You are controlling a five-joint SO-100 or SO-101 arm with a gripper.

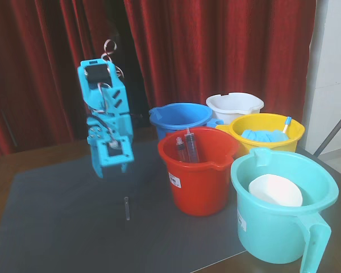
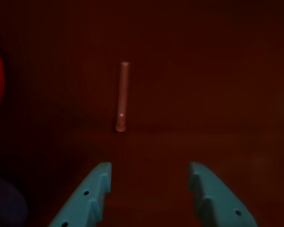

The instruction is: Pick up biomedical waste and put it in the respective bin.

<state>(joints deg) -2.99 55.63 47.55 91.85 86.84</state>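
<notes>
A small thin clear tube, the biomedical waste [image 1: 126,208] [image 2: 122,97], lies on the dark mat. My cyan gripper [image 1: 112,169] hangs in the air above and slightly left of it in the fixed view, well clear of the mat. In the wrist view the gripper [image 2: 149,172] is open, its two cyan fingers [image 2: 97,189] spread at the bottom edge with nothing between them, and the tube lies ahead of the left finger. The white bucket with a wavy rim, the respective bin [image 1: 234,106], stands at the back right behind the other buckets.
A red bucket [image 1: 198,176] holding syringes stands right of the tube. Behind it are a blue bucket [image 1: 179,116] and a yellow bucket [image 1: 267,133] with blue items. A teal bucket [image 1: 281,213] with a white dish sits front right. A tripod leg [image 1: 335,132] shows at the right edge.
</notes>
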